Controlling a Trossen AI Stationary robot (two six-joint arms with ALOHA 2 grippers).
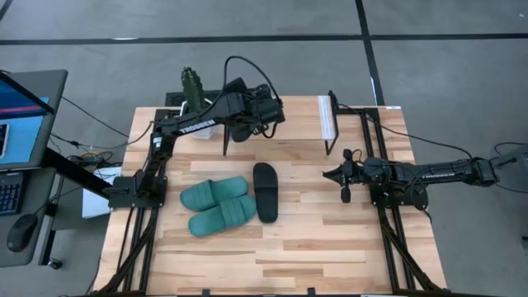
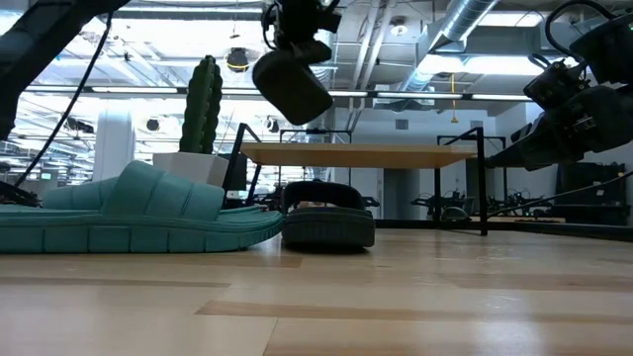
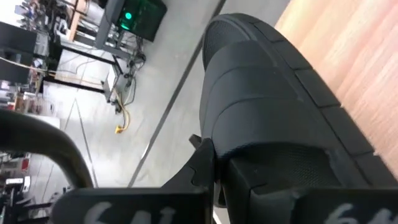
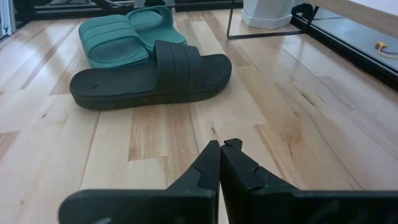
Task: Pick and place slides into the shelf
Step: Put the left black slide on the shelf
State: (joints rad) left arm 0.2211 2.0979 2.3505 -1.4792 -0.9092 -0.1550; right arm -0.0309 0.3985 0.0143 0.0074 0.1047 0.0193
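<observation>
My left gripper (image 1: pixel 262 111) hangs over the shelf (image 1: pixel 327 120) at the table's far side, shut on one black slide (image 2: pixel 292 85). That slide fills the left wrist view (image 3: pixel 280 118). The shelf's wood panel (image 2: pixel 361 155) stands on thin black legs. The other black slide (image 1: pixel 266 191) lies sole-down mid-table, also seen in the right wrist view (image 4: pixel 149 78). The two teal slides (image 1: pixel 218 205) lie side by side to its left. My right gripper (image 4: pixel 221 157) is shut and touches nothing, hovering near the table's right side (image 1: pixel 345 178). My left gripper holds the black slide by the edge of its wide strap (image 3: pixel 267 106). Both fingers show against its side. The slide is lifted clear and hangs tilted below the gripper, above the shelf panel.
A cactus in a white pot (image 1: pixel 192 89) stands at the far left by the shelf. A monitor and keyboard (image 1: pixel 16 124) sit off the table's left edge. Bare wood (image 1: pixel 330 239) lies between the slides and the right arm and along the near edge.
</observation>
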